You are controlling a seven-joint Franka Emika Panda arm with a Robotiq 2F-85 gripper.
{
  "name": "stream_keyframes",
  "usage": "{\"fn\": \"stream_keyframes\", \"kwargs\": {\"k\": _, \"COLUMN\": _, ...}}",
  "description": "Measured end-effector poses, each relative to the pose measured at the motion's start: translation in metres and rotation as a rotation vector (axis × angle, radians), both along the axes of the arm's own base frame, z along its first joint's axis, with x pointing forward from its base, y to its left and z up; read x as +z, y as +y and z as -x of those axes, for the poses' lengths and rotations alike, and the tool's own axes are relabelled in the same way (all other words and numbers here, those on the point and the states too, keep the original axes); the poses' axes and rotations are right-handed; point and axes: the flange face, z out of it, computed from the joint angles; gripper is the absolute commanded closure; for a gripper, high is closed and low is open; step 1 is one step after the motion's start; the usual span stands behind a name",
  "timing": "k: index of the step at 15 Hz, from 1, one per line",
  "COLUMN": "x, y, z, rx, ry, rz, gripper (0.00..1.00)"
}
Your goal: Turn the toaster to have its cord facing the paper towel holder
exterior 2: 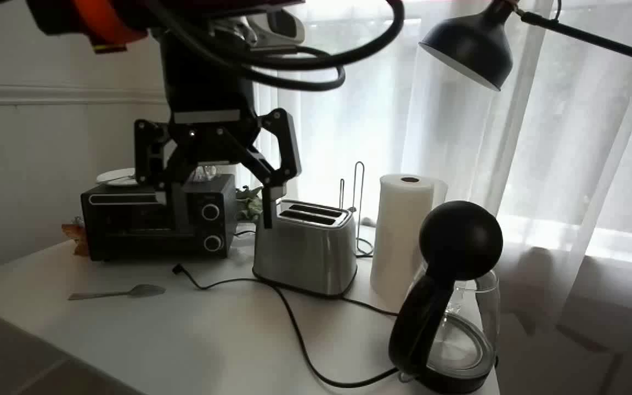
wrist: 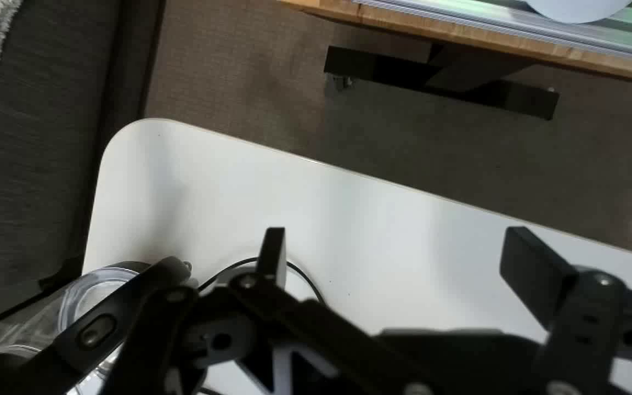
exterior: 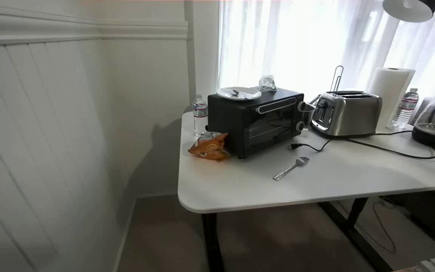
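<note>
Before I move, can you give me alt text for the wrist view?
Open black fingers hang spread wide over a white table; the toaster can't be made out here. A black cord curves behind one finger, near a clear kettle at lower left. Beyond the table's edge lies brown floor.

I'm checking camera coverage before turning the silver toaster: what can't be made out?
Where the thin black cord joins the shiny silver toaster: hidden by its body in both exterior views.
Glass kettle with black handle: right side cut off by the edge in an exterior view.
Crinkled orange packet: any lettering too blurred in an exterior view.
White tabletop: partly hidden by the black gripper in the wrist view.
</note>
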Motion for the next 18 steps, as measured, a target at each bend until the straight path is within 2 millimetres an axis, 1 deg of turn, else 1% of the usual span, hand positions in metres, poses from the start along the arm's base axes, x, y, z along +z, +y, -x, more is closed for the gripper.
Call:
{"fn": "stream_keyframes", "kwargs": {"k": 12, "x": 0.000, "y": 0.000, "z": 0.000, "rx": 0.000, "ry": 0.000, "rz": 0.000, "gripper": 0.00}}
{"fn": "stream_keyframes", "kwargs": {"k": 14, "x": -0.001, "y": 0.002, "z": -0.002, "rx": -0.016, "ry": -0.006, "rz": 0.001, "gripper": 0.00}}
{"fn": "stream_keyframes", "kwargs": {"k": 16, "x": -0.002, "y": 0.015, "z": -0.010, "rx": -0.047, "ry": -0.011, "rz": 0.004, "gripper": 0.00}}
{"fn": "stream_keyframes", "kwargs": {"k": 18, "x": -0.004, "y": 0.039, "z": -0.023, "rx": -0.109, "ry": -0.017, "rz": 0.004, "gripper": 0.00}}
